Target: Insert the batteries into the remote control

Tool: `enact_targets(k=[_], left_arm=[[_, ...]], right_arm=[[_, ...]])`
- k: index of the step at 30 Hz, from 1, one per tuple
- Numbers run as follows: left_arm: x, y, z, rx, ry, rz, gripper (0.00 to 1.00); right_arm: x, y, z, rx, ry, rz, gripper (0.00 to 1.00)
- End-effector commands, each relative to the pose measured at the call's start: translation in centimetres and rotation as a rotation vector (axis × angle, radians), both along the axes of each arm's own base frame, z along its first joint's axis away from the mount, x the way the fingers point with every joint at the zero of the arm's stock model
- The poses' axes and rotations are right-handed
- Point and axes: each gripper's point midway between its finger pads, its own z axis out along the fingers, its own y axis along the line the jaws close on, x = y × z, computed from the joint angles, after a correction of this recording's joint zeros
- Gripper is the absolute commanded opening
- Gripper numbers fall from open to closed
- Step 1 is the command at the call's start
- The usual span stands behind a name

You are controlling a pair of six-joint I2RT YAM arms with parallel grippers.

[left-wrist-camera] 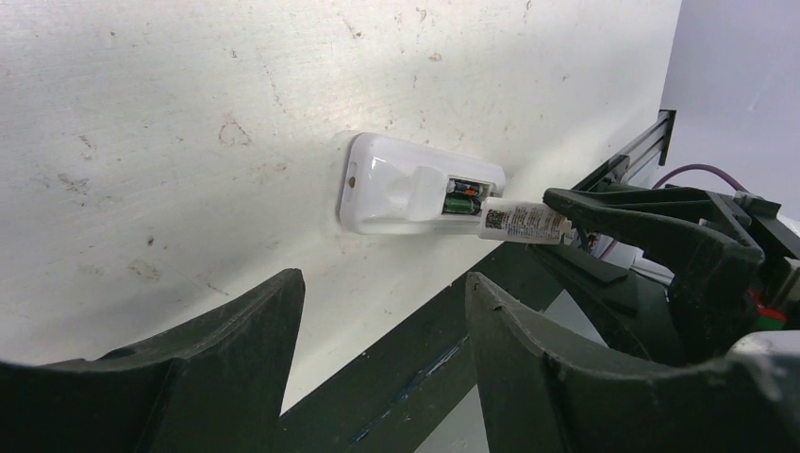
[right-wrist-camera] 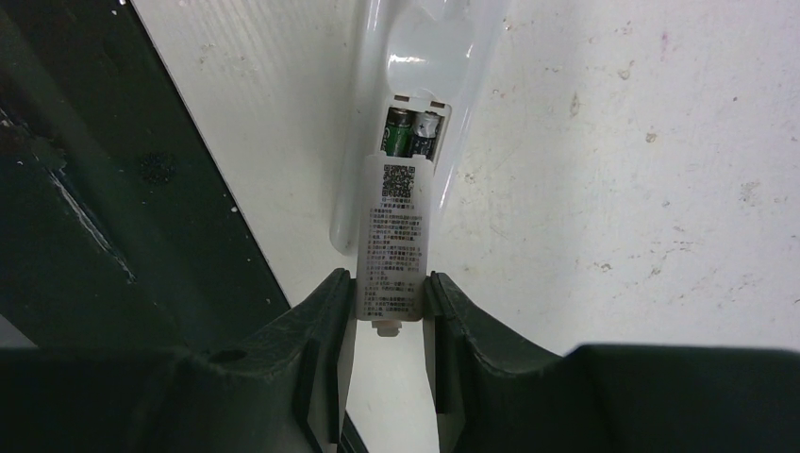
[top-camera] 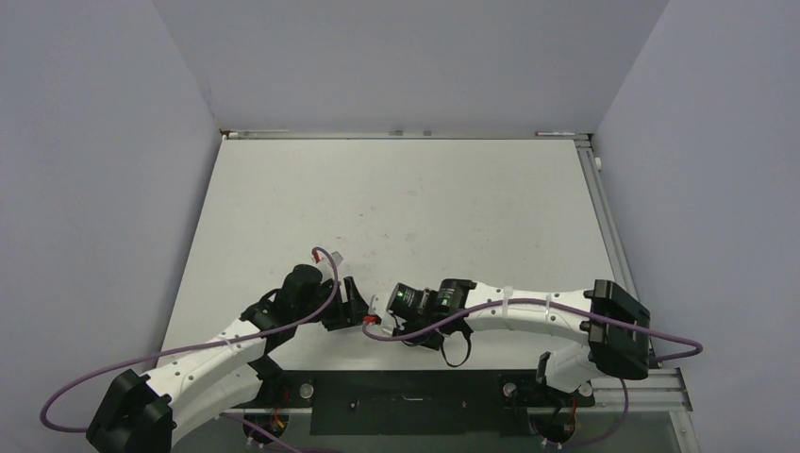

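The white remote control (left-wrist-camera: 396,189) lies face down on the table, its battery bay facing up. Two batteries (right-wrist-camera: 411,132) lie side by side in the bay; their ends also show in the left wrist view (left-wrist-camera: 460,200). My right gripper (right-wrist-camera: 390,283) is shut on the white labelled battery cover (right-wrist-camera: 396,236), which partly overlaps the bay's near end. My left gripper (left-wrist-camera: 382,278) is open and empty, a short way back from the remote's side. From above, both grippers (top-camera: 357,302) (top-camera: 385,311) meet near the table's front edge, and the remote is mostly hidden between them.
A black base plate (top-camera: 406,401) runs along the near table edge, close beside the remote. A metal rail (top-camera: 604,217) borders the right side of the white table (top-camera: 406,208). Purple cables (top-camera: 189,354) loop from both arms.
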Motion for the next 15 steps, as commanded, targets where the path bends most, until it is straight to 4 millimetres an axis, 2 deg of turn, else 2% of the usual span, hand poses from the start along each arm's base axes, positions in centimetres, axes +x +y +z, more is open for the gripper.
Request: enact_targets(k=[1,15], left_arm=[[1.31,-0.4,1.34,-0.014,-0.062,0.004,0.6],[1.25,-0.05,0.55,-0.003,-0.045,0.004,0.6]], right_arm=[[0.74,1.49,0.86,0.041,-0.003,-0.008,0.08],[1.61,2.23,-0.04,0.044,0.009,-0.021,0.09]])
